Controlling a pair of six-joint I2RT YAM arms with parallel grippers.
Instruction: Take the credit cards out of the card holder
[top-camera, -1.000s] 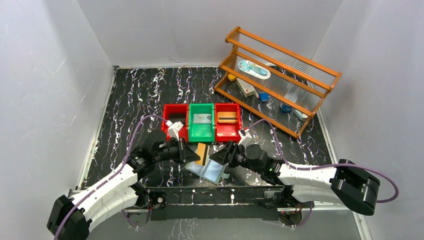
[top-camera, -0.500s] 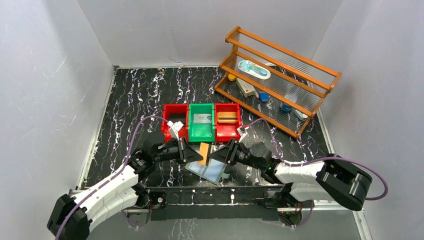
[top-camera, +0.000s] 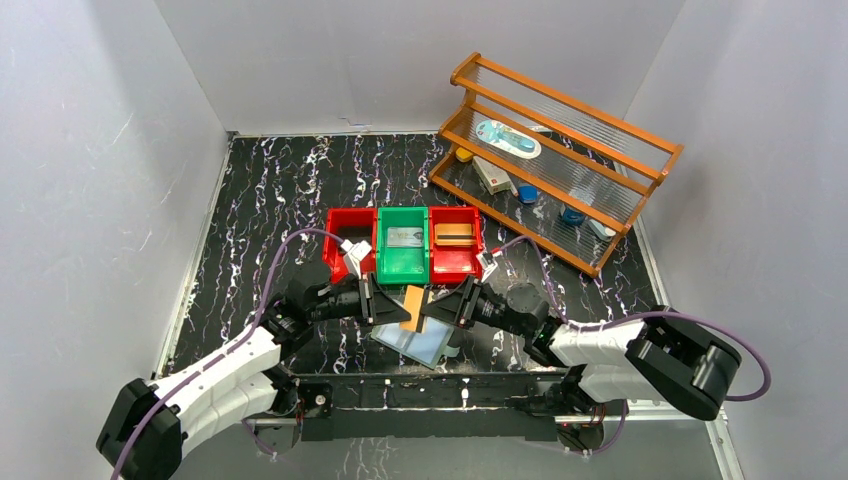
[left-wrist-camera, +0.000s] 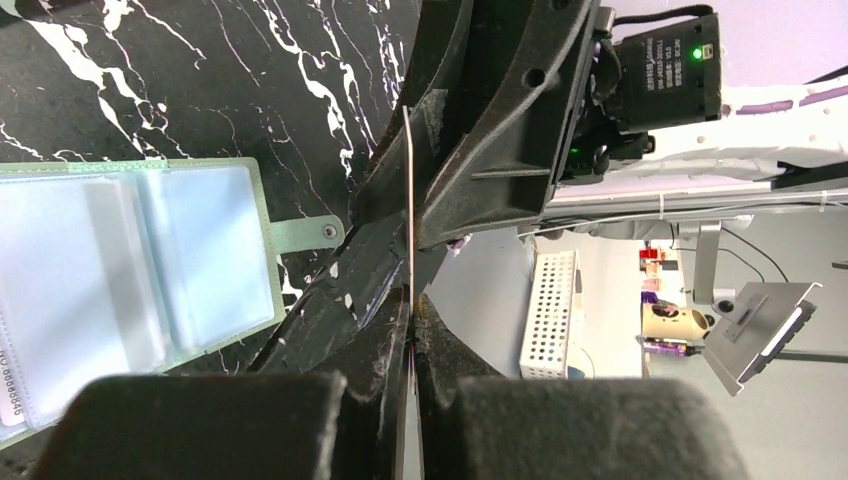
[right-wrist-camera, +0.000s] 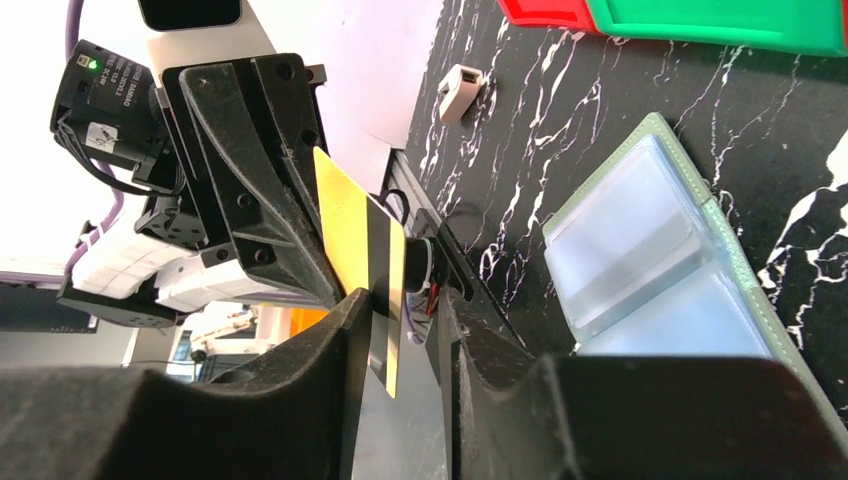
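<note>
Now, nearest the arm bases, the card holder lies open on the black marbled table. Its pale blue sleeves face up and its snap tab sticks out, and it lies where it lay a second ago.

Both arms reach in low toward it, the left from the holder's left and the right from its right, and their fingers meet over its far edge. Since a second ago the right arm has stretched further toward the holder, and its elbow has swung in.

The right gripper was short of the tan-gold card then, and now reaches it with narrower jaws. The card itself has drifted slightly to the right.

The left gripper is clamped tight on the card's lower edge and holds it upright, clear of the holder. The card shows edge-on in the left wrist view. The right gripper's jaws straddle the card's opposite end and stand apart, and the right wrist view shows a gap beside the dark-striped face. Whether either pad touches it I cannot tell.

Beyond the holder stands a row of three bins.
- The left red bin.
- The green bin, holding a silvery grey card.
- The right red bin, holding a second tan card.

Farthest from the holder, to its right, stands a wooden rack with small items on its shelves.
</note>
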